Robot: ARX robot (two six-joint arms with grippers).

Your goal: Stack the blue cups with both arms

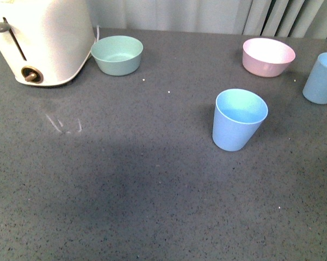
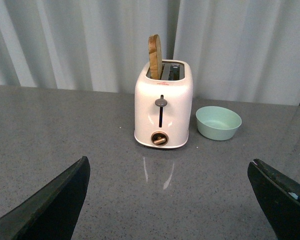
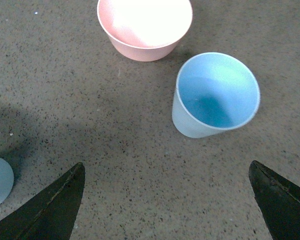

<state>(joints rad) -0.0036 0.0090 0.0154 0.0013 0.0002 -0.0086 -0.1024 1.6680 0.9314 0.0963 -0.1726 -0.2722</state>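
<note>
Front view, nearest thing: one light blue tapered plastic tumbler (image 1: pixel 239 119) stands upright, mouth up, on the grey speckled countertop (image 1: pixel 125 190), right of centre.
Front view, second cup: its twin, another light blue plastic tumbler (image 1: pixel 321 78), stands at the right edge, partly cut off, well apart from the first.
Front view, bystanders: a pink round bowl (image 1: pixel 268 56) sits between the two cups but further back; a mint-green round bowl (image 1: pixel 117 54) rests just beside a white toaster (image 1: pixel 41 38) at far left. Neither of my arms shows here.
Left wrist view: my left claw (image 2: pixel 172 200) is spread wide and holds nothing; it faces the toaster, a brown slice (image 2: pixel 155 56) standing in its slot, and the green bowl. No cup is in sight.
Right wrist view: my right claw (image 3: pixel 167 202) is also wide and empty, above the counter. One blue tumbler lies ahead of it beside the pink bowl; a pale blue rim shows at the frame edge.
Step in hand: I judge this the start; nothing is gripped, nothing stacked.
Next move: each claw must close on a cup wall; my left must first turn toward the cups.
</note>
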